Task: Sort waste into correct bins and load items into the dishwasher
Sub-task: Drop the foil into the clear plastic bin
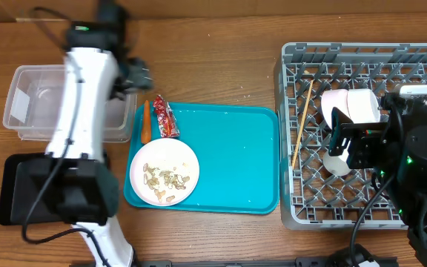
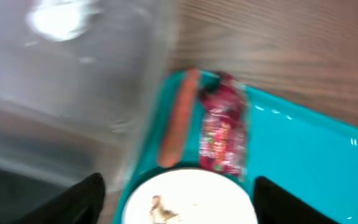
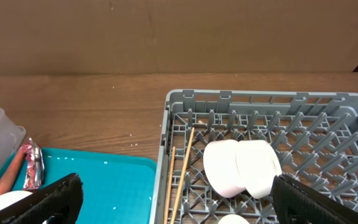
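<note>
Your wooden worktop point(image 1: 221, 52) carries everything. The largest piece on it is the grey dish rack point(image 1: 362, 50) at the right. The teal tray point(image 1: 236, 156) sits in the middle, just beside the rack.

Your white left arm point(image 1: 87, 96) reaches over the left side. Its left jaws stand wide apart and hold nothing, above the tray's far left corner next to the tub. That wrist view is blurred. Your dark right arm point(image 1: 421, 156) hangs over the rack. Its right jaws are likewise spread wide and empty.

The clear tub point(image 1: 35, 104) stands at the far left, with the black tray point(image 1: 21, 185) just in front of it, partly under the left arm.

The white plate point(image 1: 176, 152) rests on the teal tray's near left part. Two white bowls point(image 3: 238, 167) stand on edge in the rack, pressed together. Another white piece point(image 1: 337, 165) shows just below them, and you cannot tell what it is.

The chopsticks point(image 1: 300, 126) lie in the rack's left side, roughly along its left wall.

The red wrapper point(image 1: 165, 119) lies at the tray's far left corner. The carrot point(image 1: 146, 122) lies just beside it along the tray's left rim.

Beige and white food scraps point(image 1: 163, 180) sit on the plate.
</note>
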Controlling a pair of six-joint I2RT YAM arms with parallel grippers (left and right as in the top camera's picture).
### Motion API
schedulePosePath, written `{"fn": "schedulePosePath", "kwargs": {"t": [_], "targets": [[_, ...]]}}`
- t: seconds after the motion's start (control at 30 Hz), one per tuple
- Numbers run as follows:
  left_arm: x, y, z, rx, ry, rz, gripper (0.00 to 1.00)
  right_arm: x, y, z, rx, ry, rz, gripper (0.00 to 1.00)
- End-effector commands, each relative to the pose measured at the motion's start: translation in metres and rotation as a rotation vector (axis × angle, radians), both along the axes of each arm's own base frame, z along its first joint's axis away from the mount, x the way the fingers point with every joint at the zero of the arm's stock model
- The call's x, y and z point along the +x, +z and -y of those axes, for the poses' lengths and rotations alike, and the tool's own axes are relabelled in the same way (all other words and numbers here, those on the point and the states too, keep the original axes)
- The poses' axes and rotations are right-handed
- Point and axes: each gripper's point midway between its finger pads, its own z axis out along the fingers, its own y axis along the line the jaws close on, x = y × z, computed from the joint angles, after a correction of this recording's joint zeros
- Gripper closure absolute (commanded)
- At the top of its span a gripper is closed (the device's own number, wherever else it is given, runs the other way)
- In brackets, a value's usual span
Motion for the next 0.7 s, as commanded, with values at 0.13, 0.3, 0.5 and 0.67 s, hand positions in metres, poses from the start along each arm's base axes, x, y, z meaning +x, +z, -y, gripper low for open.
{"fn": "schedulePosePath", "kwargs": {"t": [0.13,0.3,0.5,0.67], "targets": [[-0.021,-0.068,0.044,0.153,0.036,0.006,0.05,-0.002,0.008,0.003,-0.004,-0.007,0.024,0.0],[-0.016,-0.096,0.044,0.131,0.087,0.05,0.14,-0.002,0.008,0.003,-0.003,-0.007,0.024,0.0],[-0.017,-0.116,0.042,0.109,0.096,0.058,0.32,-0.002,0.008,0.003,-0.003,-0.007,0.024,0.0],[-0.023,-0.132,0.047,0.082,0.075,0.05,0.48,-0.002,0.008,0.003,-0.004,-0.007,0.024,0.0]]}}
